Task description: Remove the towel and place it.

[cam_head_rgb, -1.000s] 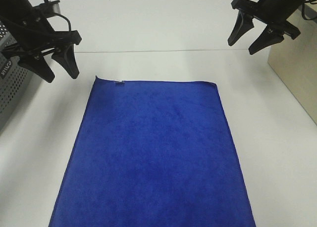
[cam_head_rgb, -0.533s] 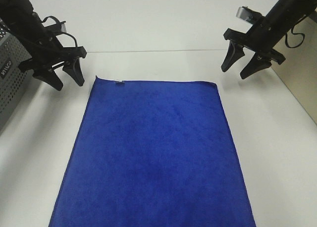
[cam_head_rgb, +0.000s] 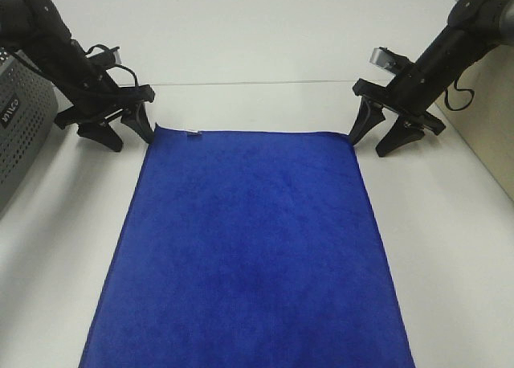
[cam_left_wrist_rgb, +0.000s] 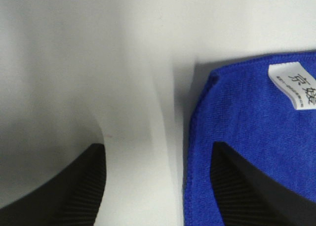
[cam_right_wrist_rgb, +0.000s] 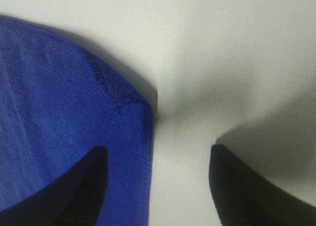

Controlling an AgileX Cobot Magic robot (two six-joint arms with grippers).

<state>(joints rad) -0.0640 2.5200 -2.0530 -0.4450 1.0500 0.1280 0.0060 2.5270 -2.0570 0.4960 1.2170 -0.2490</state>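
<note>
Towel: the towel (cam_head_rgb: 249, 247) lies flat and spread out on the white surface (cam_head_rgb: 265, 47), its length running from the far middle toward the near edge of the exterior high view, where it is cut off by the frame.
Far edge: straight, with stitched hems; a small white tag (cam_left_wrist_rgb: 294, 85) sits at the far-left corner.
Left gripper: the left gripper (cam_head_rgb: 124, 135) is down at the surface by the far-left corner, fingers spread apart and holding nothing; in its wrist view one finger (cam_left_wrist_rgb: 247, 191) is over the towel's corner and the other (cam_left_wrist_rgb: 59, 186) over bare surface, the side hem between them.
Right gripper: the right gripper (cam_head_rgb: 373, 139) is down at the far-right corner, fingers likewise released and wide; one finger (cam_right_wrist_rgb: 64, 191) is over the cloth, the other (cam_right_wrist_rgb: 252, 186) over bare surface.
Contact: whether the fingertips touch the cloth or the surface cannot be told.
Left side: a perforated grey basket (cam_head_rgb: 20, 119) stands well apart from the towel, with bare surface between.
Right side: a beige box (cam_head_rgb: 482, 119) stands at the far right, with a wide strip of bare surface beside the towel's long edge.
Far room: open white surface beyond the far edge.
</note>
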